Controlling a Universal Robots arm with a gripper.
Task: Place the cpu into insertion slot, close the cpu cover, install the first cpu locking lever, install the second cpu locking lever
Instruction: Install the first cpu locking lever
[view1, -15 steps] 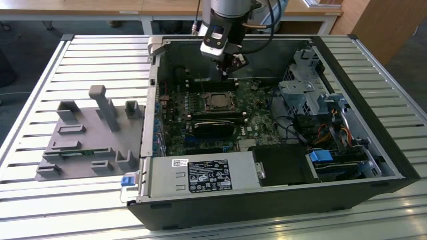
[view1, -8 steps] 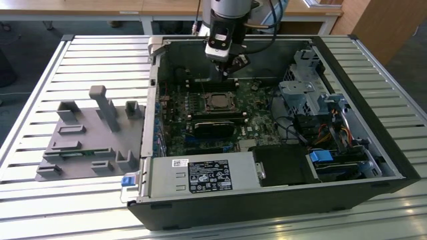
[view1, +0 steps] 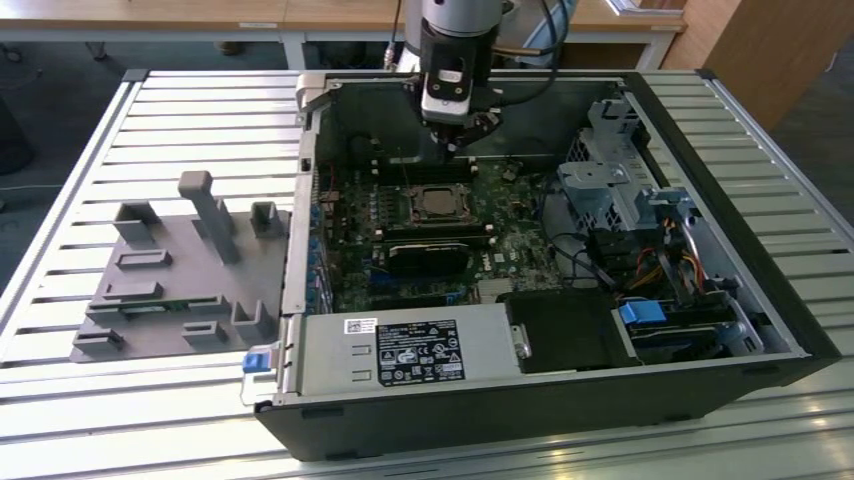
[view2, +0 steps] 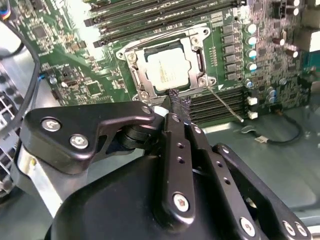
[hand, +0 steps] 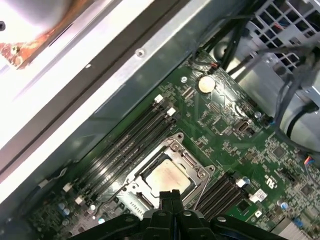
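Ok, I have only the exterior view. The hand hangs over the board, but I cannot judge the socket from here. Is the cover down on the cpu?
Observer: It looks down. In both wrist views the cover lies flat around the cpu.
Operator: Good. And the levers, are they locked?
Observer: One lever is not, I think. In the second wrist view its thin rod sticks out from the cover's corner, across the memory slots.
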